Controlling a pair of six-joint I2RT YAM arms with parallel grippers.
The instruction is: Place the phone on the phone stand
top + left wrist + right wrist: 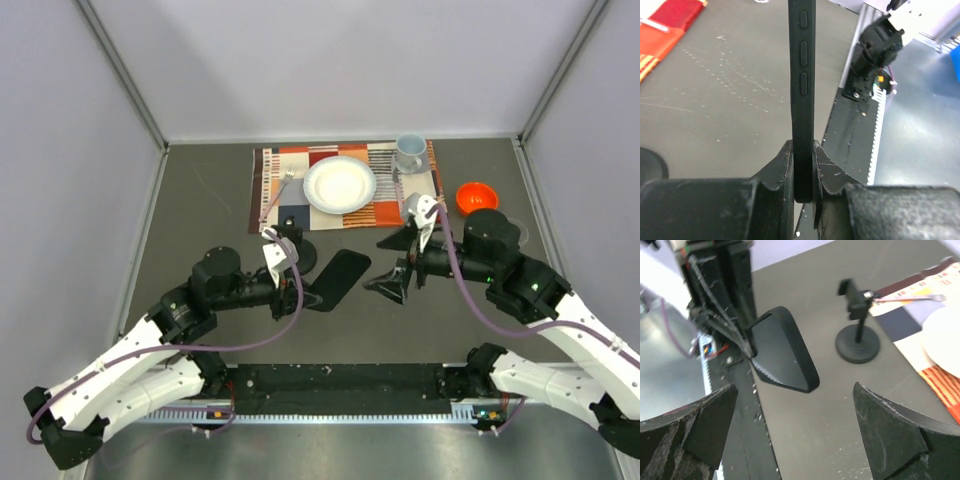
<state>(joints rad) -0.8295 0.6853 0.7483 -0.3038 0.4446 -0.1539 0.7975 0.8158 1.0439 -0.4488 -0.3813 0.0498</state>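
Phone [802, 100] edge-on, pinched across its flat faces at one short end by left gripper [803, 172], clenched on it. Held just beside stand [858, 342], apparently off the surface [220, 200]. Right gripper [395, 263] spread wide, empty, on the phone's far side from the stand. Judged: stiff, light, smooth, may slip. The end-hold leaves the free end for the cradle [852, 292]. Keep off the side buttons [803, 47].

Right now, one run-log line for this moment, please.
left end effector: shut on phone | right end effector: open, empty | phone stand: upright, empty
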